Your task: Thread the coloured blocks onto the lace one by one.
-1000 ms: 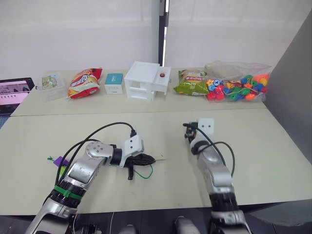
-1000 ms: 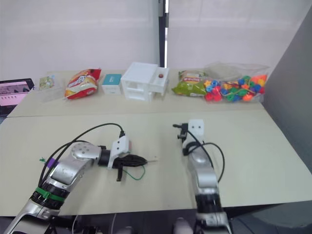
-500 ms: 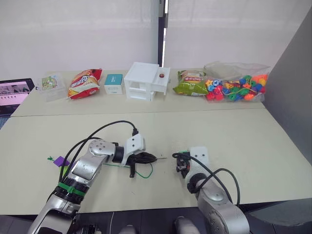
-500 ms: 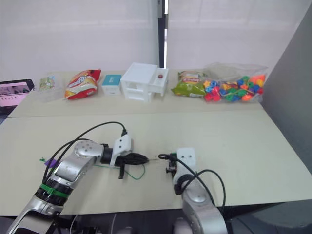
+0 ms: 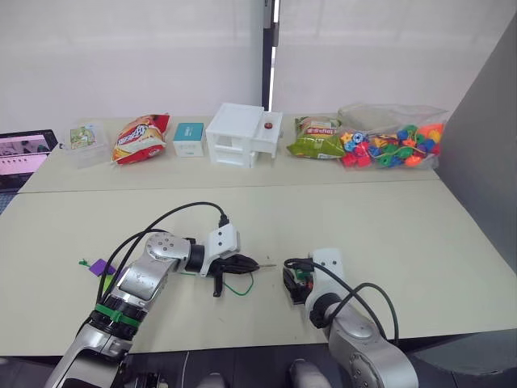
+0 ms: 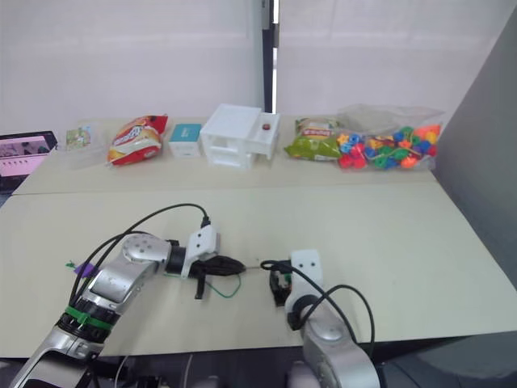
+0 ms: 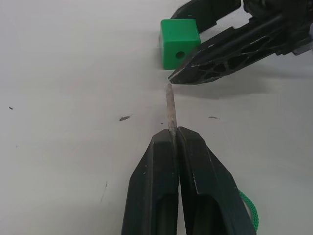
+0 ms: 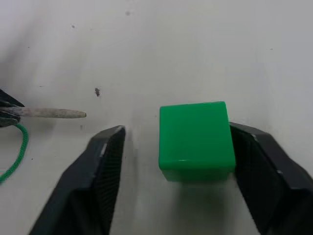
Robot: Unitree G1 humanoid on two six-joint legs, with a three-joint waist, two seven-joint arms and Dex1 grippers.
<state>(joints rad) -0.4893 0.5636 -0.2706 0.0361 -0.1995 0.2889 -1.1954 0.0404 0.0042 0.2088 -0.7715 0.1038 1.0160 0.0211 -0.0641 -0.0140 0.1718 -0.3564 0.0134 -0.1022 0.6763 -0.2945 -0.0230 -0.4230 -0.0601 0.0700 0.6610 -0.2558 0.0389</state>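
Observation:
My left gripper point(image 5: 248, 263) is shut on the lace point(image 7: 170, 105), whose stiff grey tip sticks out past the fingertips. The thin green cord point(image 5: 239, 284) loops on the table under that gripper. A bright green block point(image 8: 194, 139) with a round hole in its side point(image 7: 179, 43) sits on the table just beyond the tip. My right gripper point(image 5: 292, 283) is open around this block; one finger point(image 8: 255, 169) lies close against it and the other finger point(image 8: 105, 176) stands apart. A purple block point(image 5: 101, 267) lies far to the left.
Along the far table stand a clear container point(image 5: 83, 143), a red snack bag point(image 5: 140, 137), a teal box point(image 5: 188, 138), a white drawer unit point(image 5: 242, 133), a green snack bag point(image 5: 317, 137) and a clear bag of beads point(image 5: 392, 145). A grey wall point(image 5: 485, 162) closes the right side.
My right arm has pulled back from farther out on the table and come down just right of the lace tip, then shifted slightly left. The left gripper has barely moved.

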